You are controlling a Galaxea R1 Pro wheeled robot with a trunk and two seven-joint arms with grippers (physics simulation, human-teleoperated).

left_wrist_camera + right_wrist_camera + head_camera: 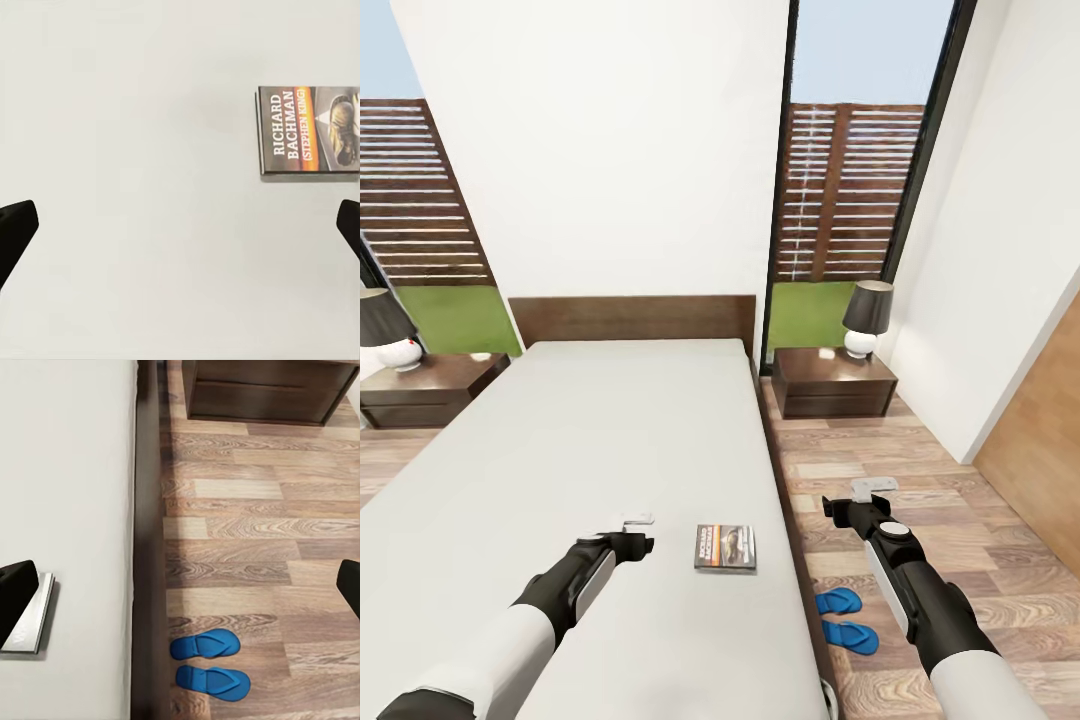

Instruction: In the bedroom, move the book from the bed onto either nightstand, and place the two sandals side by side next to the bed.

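Blue sandals (846,618) lie paired beside the bed (560,450); both grippers gape, holding nothing.

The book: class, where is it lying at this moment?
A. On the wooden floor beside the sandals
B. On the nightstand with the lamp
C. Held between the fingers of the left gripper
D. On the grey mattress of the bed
D. The book lies flat on the light-grey mattress of the bed, apart from the open left gripper, while the sandals sit on the floor.
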